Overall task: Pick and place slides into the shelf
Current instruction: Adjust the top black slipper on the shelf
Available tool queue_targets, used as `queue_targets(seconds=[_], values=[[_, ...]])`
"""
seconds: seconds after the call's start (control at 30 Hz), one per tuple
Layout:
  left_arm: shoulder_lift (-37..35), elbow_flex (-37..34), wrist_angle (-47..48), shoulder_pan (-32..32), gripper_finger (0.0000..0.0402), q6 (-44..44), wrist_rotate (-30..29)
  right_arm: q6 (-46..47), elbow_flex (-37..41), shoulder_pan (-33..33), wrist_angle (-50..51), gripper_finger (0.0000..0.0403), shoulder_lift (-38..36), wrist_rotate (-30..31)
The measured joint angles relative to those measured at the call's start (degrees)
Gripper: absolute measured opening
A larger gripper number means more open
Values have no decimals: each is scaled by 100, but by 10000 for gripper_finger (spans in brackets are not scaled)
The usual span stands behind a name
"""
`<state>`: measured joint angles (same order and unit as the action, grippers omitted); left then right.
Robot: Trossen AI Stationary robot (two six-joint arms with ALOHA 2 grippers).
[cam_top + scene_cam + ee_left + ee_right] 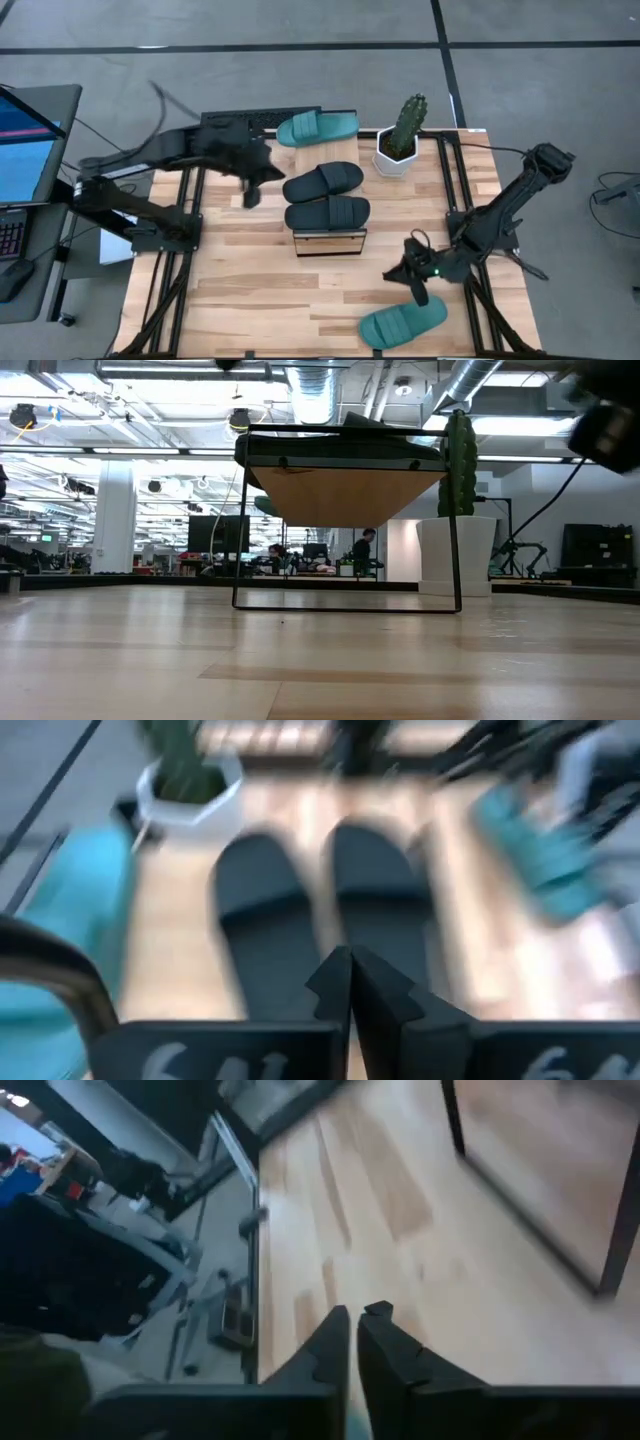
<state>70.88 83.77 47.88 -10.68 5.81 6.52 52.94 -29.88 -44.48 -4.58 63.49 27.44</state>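
Two black slides lie side by side mid-table: one (323, 180) farther back, both (328, 212) on top of the shelf (330, 243). The low view shows a dark slide (340, 448) on the shelf's wood plank (345, 495). One teal slide (317, 128) lies at the table's far edge. The other teal slide (403, 322) lies near the near right corner. My left gripper (252, 192) hangs shut left of the black slides, whose heels face it in the wrist view (350, 970). My right gripper (416, 286) is shut (350, 1325), just beyond the near teal slide.
A cactus in a white pot (400, 140) stands at the far right of the table, right of the far teal slide. Black frame rails (170, 270) run along both table sides. A laptop (25, 140) sits off the table's left. Bare wood (260, 300) lies near the front.
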Motion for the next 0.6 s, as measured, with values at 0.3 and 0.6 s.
queue_targets(seconds=[0.3, 0.6], values=[[-1389, -699, -2260, 1441, 0, -2163, -1010, -1293, -936, 785, 2826, 1, -1077, 798], [-1696, -2030, -4648, 3501, 0, -2497, -3375, -2395, -1474, 2906, 4426, 0, -1179, 63]])
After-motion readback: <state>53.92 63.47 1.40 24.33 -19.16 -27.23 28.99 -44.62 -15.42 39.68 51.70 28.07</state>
